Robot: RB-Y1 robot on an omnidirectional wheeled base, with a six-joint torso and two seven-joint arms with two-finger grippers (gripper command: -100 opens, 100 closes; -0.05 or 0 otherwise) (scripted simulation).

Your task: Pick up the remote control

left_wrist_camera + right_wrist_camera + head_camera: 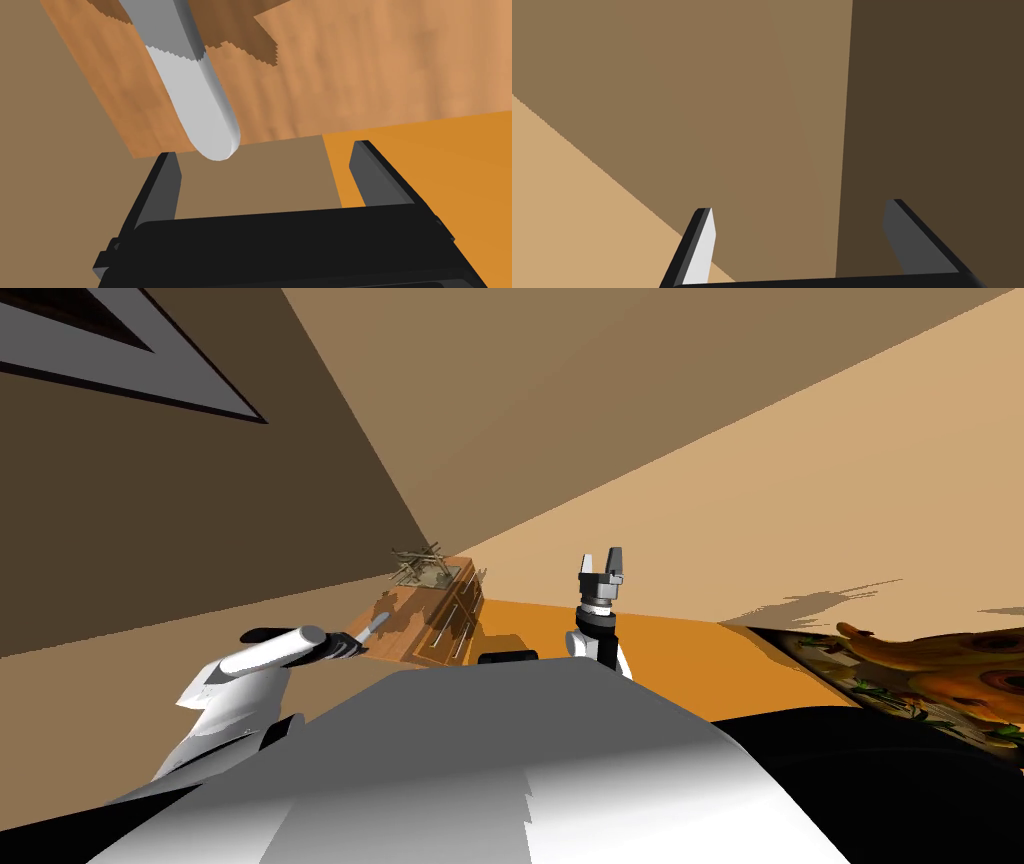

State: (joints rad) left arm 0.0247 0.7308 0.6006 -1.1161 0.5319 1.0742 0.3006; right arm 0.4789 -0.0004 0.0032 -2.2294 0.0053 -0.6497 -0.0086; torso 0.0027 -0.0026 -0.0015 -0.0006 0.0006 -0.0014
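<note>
Two splayed, empty grippers: left gripper point(265, 150) poised just off the edge of the brown wooden drawer cabinet point(375, 75), facing the rounded tip of the light grey, bar-shaped remote control point(200, 100) lying on that cabinet's top; right gripper point(601, 558) raised beside the cabinet. Advance left straight, straddle the tip evenly, then close gently.

Flat, warm sim lighting, nothing blurry, just stair-stepped edges. The head view is rolled and stretched hard toward the corners. The left wall point(150, 538) is dim brown, and the right wall point(800, 468) is way brighter with a ragged shadow mid-right. A jagged shadow cuts across the far half of the remote control point(200, 95) and the wood top point(375, 65). On the right gripper point(799, 205), one finger catches light and the other's dull grey.
</note>
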